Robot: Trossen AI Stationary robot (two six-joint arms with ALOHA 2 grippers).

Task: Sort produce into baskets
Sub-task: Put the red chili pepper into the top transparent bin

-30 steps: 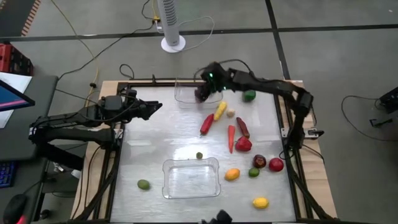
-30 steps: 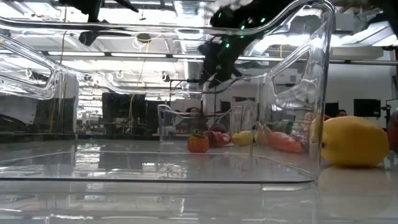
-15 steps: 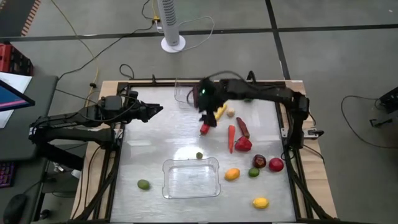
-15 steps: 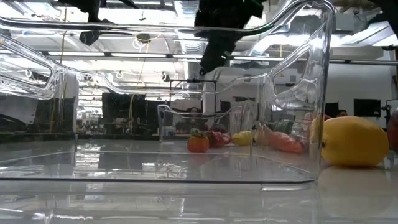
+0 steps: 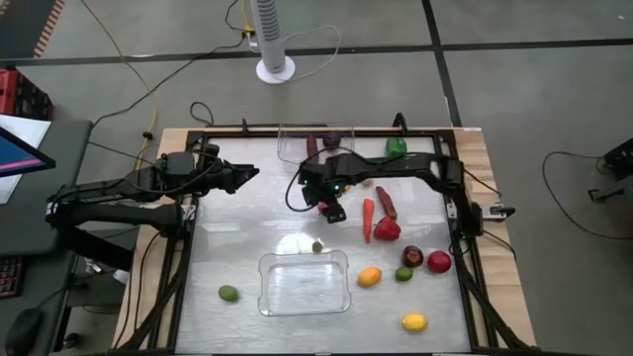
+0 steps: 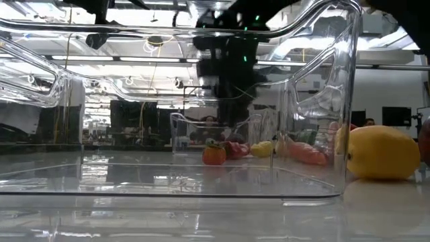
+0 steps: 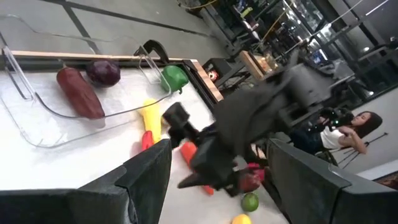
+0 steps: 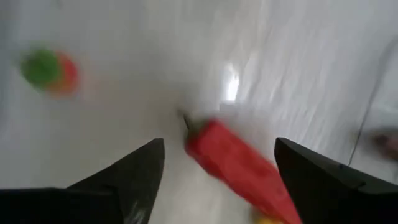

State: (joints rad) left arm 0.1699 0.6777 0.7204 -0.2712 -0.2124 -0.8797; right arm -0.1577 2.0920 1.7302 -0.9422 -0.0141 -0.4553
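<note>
The right gripper (image 5: pixel 334 206) hangs over the middle of the pale table (image 5: pixel 247 237), its fingers (image 8: pixel 134 180) spread apart and holding nothing, with a red chili pepper (image 8: pixel 233 162) lying on the surface between and just ahead of them. A small round red-and-green piece (image 8: pixel 46 70) sits well apart from it on open table. The far clear plastic rectangular basket (image 5: pixel 297 148) stands against the far edge and holds a long dark maroon piece (image 7: pixel 79 92) and a round dark purple piece (image 7: pixel 104 71); a green pepper (image 5: pixel 396 147) lies just right of it. The near clear plastic basket (image 5: pixel 305 283) sits close to the near edge, with an orange fruit (image 5: pixel 369 277) beside its right wall and a green lime (image 5: pixel 228 293) to its left. An orange carrot (image 5: pixel 368 218), red pieces and a yellow lemon (image 5: pixel 414 321) crowd the right side. The table's left half is mostly open. The left gripper (image 5: pixel 247 173) waits at the far left edge, fingers apart, empty.
</note>
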